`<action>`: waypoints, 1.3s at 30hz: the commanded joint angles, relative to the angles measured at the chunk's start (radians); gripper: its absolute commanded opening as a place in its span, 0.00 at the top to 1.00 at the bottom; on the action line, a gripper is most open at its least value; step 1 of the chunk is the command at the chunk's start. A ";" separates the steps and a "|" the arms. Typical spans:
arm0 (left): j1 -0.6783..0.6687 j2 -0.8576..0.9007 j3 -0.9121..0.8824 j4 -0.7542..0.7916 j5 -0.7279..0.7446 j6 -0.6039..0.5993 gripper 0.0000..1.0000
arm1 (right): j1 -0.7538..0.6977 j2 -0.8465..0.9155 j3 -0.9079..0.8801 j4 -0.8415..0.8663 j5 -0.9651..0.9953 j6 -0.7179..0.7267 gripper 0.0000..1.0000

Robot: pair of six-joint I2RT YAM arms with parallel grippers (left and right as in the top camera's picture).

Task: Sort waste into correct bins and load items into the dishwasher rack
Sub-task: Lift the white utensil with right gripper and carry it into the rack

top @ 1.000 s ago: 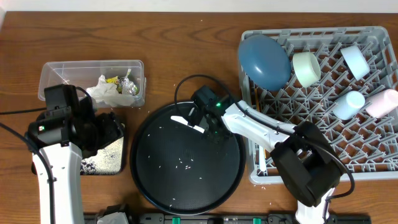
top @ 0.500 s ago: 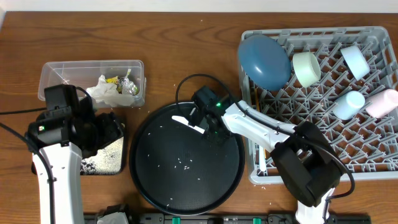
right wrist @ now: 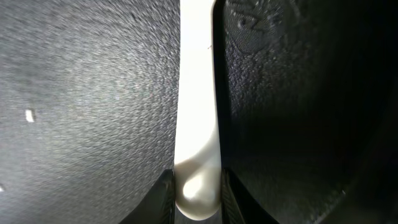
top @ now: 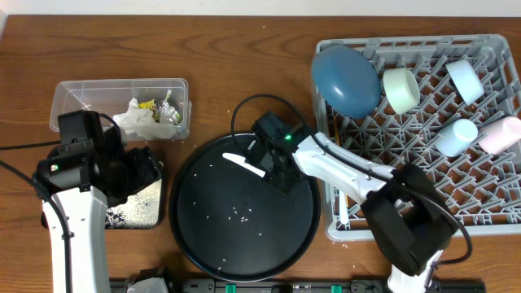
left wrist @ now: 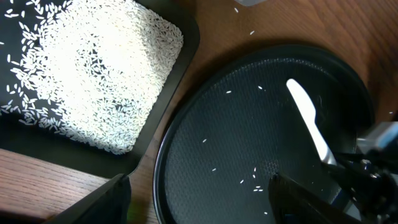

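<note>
My right gripper [top: 274, 172] is low over the large round black tray [top: 203, 244] and shut on the handle of a white plastic utensil [top: 243, 163]. In the right wrist view its fingertips [right wrist: 166, 198] pinch the handle [right wrist: 198, 124]. My left gripper [top: 149, 169] is open and empty above the shallow black tray [top: 134, 207], which holds rice [left wrist: 93, 68]. In the left wrist view the left gripper [left wrist: 202, 205] spans the round tray's rim, and the utensil [left wrist: 308, 118] lies to the right. The clear tub [top: 81, 94] holds tissue [top: 138, 120], a wrapper and foil [top: 168, 114].
The grey dishwasher rack [top: 488, 224] at the right holds a dark-blue plate [top: 346, 77], a pale bowl [top: 401, 88], light cups [top: 466, 77] and a pinkish cup [top: 501, 134]. Loose rice grains [top: 242, 213] dot the round tray. The right arm's cable [top: 244, 110] loops above it.
My right gripper has shifted slightly toward the lower right with the white utensil in it. The left arm has not moved.
</note>
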 commanded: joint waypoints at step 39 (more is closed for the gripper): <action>0.004 0.006 -0.004 -0.003 -0.013 -0.006 0.28 | -0.296 -0.412 -0.004 -0.251 0.158 0.507 0.86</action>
